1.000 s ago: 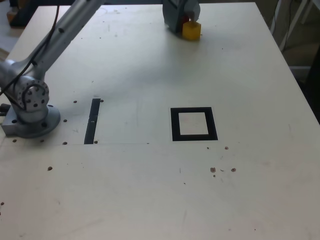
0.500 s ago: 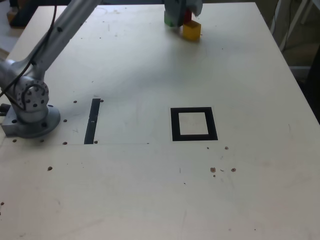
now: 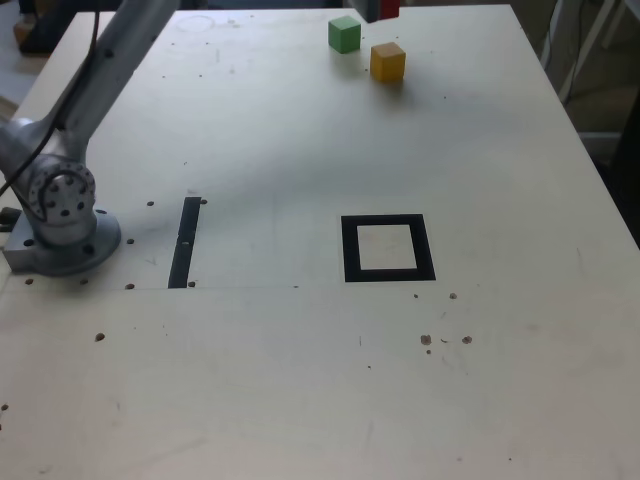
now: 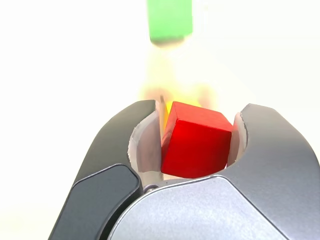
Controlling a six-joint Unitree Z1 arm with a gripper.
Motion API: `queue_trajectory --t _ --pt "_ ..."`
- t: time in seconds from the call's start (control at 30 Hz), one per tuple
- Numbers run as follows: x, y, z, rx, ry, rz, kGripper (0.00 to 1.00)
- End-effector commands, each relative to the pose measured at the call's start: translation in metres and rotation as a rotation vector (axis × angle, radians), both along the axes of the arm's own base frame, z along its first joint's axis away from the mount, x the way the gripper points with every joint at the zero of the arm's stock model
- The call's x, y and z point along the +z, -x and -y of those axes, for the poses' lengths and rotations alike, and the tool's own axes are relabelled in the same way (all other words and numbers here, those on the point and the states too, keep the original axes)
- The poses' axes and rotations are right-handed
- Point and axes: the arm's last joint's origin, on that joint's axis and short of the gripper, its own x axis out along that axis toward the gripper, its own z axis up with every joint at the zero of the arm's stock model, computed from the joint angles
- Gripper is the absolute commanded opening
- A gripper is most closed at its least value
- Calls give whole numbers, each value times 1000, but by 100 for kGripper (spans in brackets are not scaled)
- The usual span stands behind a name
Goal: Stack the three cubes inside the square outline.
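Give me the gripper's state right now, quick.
Gripper: closed on the red cube, which sits between its jaws.

I am seeing only a red sliver of the red cube [image 3: 385,12] at the top edge of the exterior view, where the frame is cutting off the gripper. In the wrist view the red cube [image 4: 196,140] is hiding most of the yellow cube [image 4: 176,107], and the green cube [image 4: 170,20] is showing blurred and cropped at the top edge.
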Motion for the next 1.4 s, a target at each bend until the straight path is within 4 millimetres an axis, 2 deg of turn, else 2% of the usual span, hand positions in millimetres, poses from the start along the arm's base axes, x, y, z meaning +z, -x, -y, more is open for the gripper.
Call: queue_trajectory --t 0.0,0.17,0.33,0.63,0.73,0.93,1.13,1.37 --pt "10 1 14 -25 8 -8 30" --pt "33 -2 60 -123 18 -24 30" --pt "37 -5 106 -242 58 -68 30" --pt "26 -4 206 -442 116 -168 31" --pt "17 4 241 -478 129 -184 31" --pt "0 22 298 -515 122 -185 31" --pt "-25 38 338 -517 131 -146 31" --pt "-45 48 361 -499 124 -120 31"
